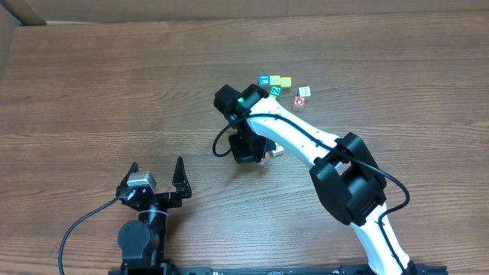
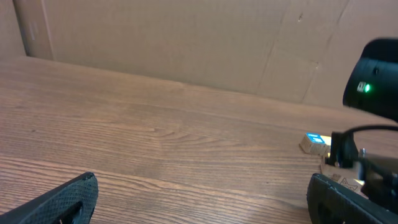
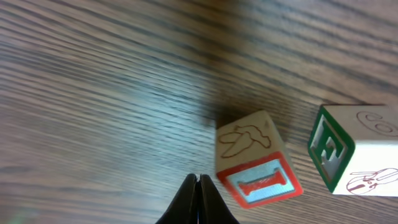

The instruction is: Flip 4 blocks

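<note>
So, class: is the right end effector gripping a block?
No: the right end effector is shut on nothing, and the red-framed block lies beside it.

Overhead: bright, even; soft shadow under the white-and-black robot arm (image 1: 302,137).
Left wrist: slightly soft; pale sheen on the brown wood-grain table (image 2: 155,137).
Right wrist: blurred upper edge; dark shadow beside the pale red-framed wooden cube (image 3: 252,146).

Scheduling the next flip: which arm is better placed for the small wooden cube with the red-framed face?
Right. The right gripper, shut, hangs just beside the small wooden cube with the red-framed face. The left gripper stands open near its base, far from every cube.
</note>
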{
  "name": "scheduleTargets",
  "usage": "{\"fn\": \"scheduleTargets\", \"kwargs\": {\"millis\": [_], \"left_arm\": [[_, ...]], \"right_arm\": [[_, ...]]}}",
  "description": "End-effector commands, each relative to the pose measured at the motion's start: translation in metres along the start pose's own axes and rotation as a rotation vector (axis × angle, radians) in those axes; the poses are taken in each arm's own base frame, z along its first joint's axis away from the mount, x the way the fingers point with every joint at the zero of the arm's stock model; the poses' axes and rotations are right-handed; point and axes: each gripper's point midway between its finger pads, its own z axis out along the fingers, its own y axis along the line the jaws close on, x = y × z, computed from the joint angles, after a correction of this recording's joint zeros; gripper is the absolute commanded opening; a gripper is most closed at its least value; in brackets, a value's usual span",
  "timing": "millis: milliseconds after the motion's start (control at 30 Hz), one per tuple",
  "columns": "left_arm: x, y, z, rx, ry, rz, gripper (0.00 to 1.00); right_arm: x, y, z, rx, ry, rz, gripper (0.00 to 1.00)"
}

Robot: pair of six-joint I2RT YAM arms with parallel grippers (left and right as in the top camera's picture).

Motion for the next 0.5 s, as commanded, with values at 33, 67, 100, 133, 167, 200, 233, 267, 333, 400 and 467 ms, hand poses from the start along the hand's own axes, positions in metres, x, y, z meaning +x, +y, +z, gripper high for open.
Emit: {"fn": "scheduleTargets", "kwargs": {"millis": [33,67,100,133,167,200,233,267,333,400,467], "left_arm": [[0.0,-0.004,0.0,0.019,-0.004,0.02,1.0],[0.0,-0.004,0.0,0.019,-0.004,0.02,1.0],[0.0,-0.004,0.0,0.019,-0.004,0.02,1.0],[0.0,-0.004,0.0,0.019,-0.004,0.02,1.0],[0.0,-0.004,0.0,0.019,-0.004,0.02,1.0],[0.0,-0.004,0.0,0.019,-0.004,0.02,1.0],[0.0,-0.004,0.0,0.019,-0.004,0.02,1.0],[0.0,-0.004,0.0,0.019,-0.004,0.02,1.0],[0.0,-0.004,0.0,0.019,-0.004,0.02,1.0],[0.0,-0.004,0.0,0.019,-0.004,0.02,1.0],[0.0,-0.004,0.0,0.019,-0.004,0.02,1.0]], "right_arm": [[-0.003,-0.007,-0.009,0.035,-0.051,0.001,0.04],[-0.005,-0.007,-0.01,0.035,-0.061,0.001,0.04],[-0.007,-0.006,-0.01,0.032,-0.069,0.0,0.04],[-0.009,-0.005,-0.01,0.028,-0.076,-0.001,0.04],[-0.01,-0.004,-0.01,0.026,-0.08,-0.001,0.04],[-0.01,-0.004,-0.01,0.026,-0.081,-0.001,0.04],[-0.01,-0.005,-0.01,0.027,-0.079,0.0,0.04],[-0.009,-0.005,-0.01,0.027,-0.078,0.0,0.04],[-0.009,-0.006,-0.01,0.032,-0.077,0.003,0.04],[-0.011,-0.009,-0.01,0.048,-0.086,0.004,0.04],[-0.012,-0.013,-0.01,0.071,-0.096,0.01,0.04]]}}
